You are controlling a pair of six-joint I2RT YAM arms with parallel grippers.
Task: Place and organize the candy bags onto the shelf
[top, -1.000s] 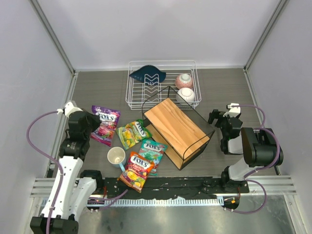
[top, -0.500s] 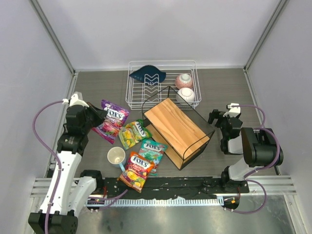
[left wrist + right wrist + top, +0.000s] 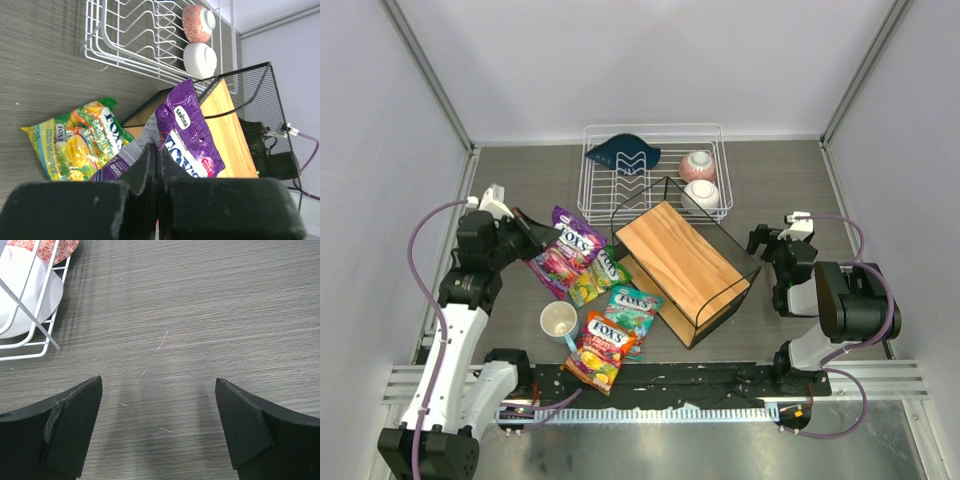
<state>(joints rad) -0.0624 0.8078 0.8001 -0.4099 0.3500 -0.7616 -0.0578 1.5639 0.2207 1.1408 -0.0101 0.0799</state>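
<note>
My left gripper (image 3: 532,244) is shut on the edge of the purple candy bag (image 3: 567,257) and holds it above the table, just left of the shelf (image 3: 682,258). In the left wrist view the purple bag (image 3: 187,132) hangs from the closed gripper (image 3: 159,152) in front of the shelf's tan board (image 3: 231,135). The green bag (image 3: 597,275) lies partly under it; it also shows in the left wrist view (image 3: 77,145). The teal bag (image 3: 633,310) and the orange-red bag (image 3: 601,348) lie near the front. My right gripper (image 3: 763,240) is open and empty right of the shelf.
A white wire dish rack (image 3: 655,170) at the back holds a dark blue dish (image 3: 622,153) and two bowls (image 3: 699,180). A small cup (image 3: 559,321) stands left of the orange-red bag. Grey walls close in both sides.
My left gripper has carried the purple bag up and to the right, from the table's left side toward the shelf. The right arm has not moved.
</note>
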